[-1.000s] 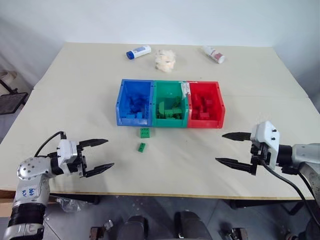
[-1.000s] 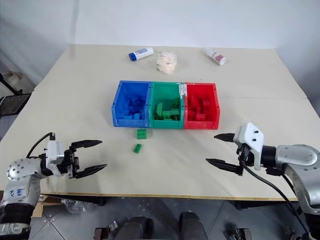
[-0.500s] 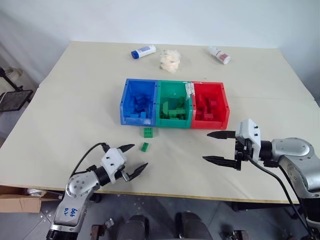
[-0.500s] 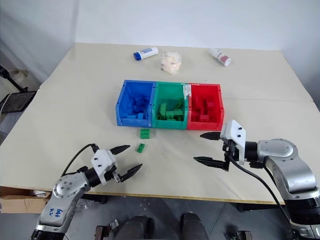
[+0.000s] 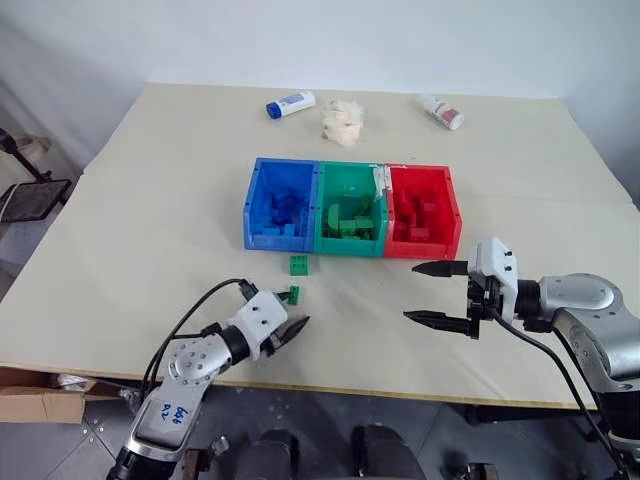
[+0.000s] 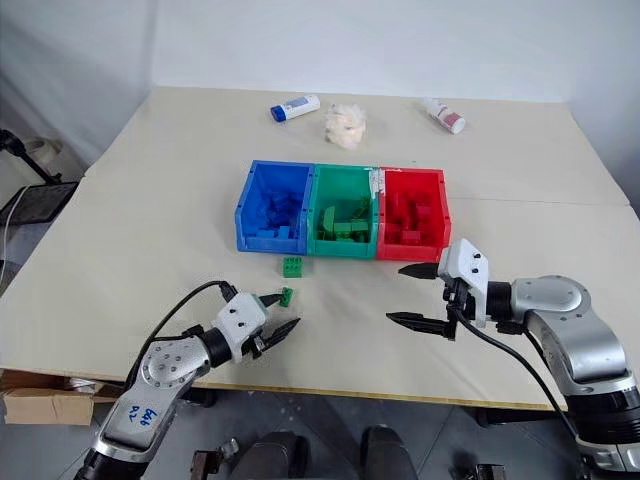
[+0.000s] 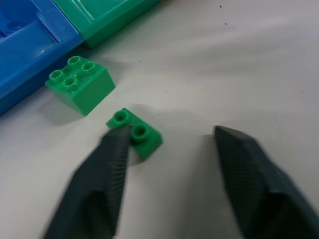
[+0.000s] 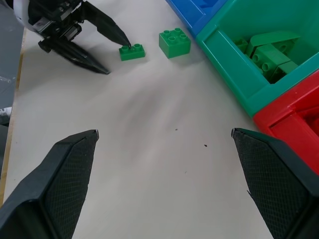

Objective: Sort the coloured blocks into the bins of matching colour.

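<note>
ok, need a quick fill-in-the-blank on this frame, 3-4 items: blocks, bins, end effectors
1. Both loose blocks on the table are ____.
2. The green bin sits between the blue bin and the ____ bin.
3. The left end effector has one fingertip touching the smaller, ____-stud block.
4. The four-stud block lies just in front of the bins, and the right end effector is ____ and empty.

Missing words: green; red; two; open

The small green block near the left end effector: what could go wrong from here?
1. One finger of the left end effector sits at the edge of the small green block, not around it, so closing may push it away.
2. The bigger green block lies close by and may get bumped.
</note>
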Controlling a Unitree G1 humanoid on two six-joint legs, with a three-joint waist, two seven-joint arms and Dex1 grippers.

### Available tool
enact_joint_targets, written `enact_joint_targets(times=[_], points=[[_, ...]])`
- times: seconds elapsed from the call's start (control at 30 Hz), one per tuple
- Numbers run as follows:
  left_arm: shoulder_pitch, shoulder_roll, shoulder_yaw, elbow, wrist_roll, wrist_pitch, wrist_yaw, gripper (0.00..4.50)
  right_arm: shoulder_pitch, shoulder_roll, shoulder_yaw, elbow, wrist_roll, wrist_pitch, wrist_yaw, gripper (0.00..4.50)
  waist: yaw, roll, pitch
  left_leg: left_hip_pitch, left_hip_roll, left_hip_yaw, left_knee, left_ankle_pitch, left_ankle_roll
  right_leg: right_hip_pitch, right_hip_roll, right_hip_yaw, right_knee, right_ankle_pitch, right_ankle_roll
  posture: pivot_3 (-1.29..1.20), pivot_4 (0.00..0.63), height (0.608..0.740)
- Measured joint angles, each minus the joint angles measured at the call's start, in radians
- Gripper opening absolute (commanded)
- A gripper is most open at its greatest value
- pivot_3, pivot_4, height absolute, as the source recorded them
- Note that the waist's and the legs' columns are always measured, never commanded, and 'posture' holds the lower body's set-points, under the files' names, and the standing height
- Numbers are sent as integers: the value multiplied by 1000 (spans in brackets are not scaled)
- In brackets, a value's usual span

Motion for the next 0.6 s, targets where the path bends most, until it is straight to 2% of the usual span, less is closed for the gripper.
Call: enact_joint_targets(times=[0.13, 0.17, 0.6], points=[[-8, -14, 10, 8, -9, 17, 17, 533, 12, 0, -8, -1, 1, 0, -5, 4500, 2, 1, 0, 0, 0, 0, 0, 0, 0, 1, 0, 0, 0, 0, 0, 0, 150, 740], [-8, -20, 10, 11, -14, 19, 18, 366, 14, 0, -14, -3, 1, 0, -5, 4500, 3, 1, -1, 0, 0, 0, 0, 0, 0, 1, 0, 0, -1, 0, 0, 0, 150, 740], [-55, -67, 46, 67, -157, -19, -53, 366, 53, -6, -74, -26, 1, 3, -23, 4500, 9, 2, -1, 1, 0, -1, -1, 0, 0, 4, 0, -1, -7, 0, 1, 0, 150, 740]])
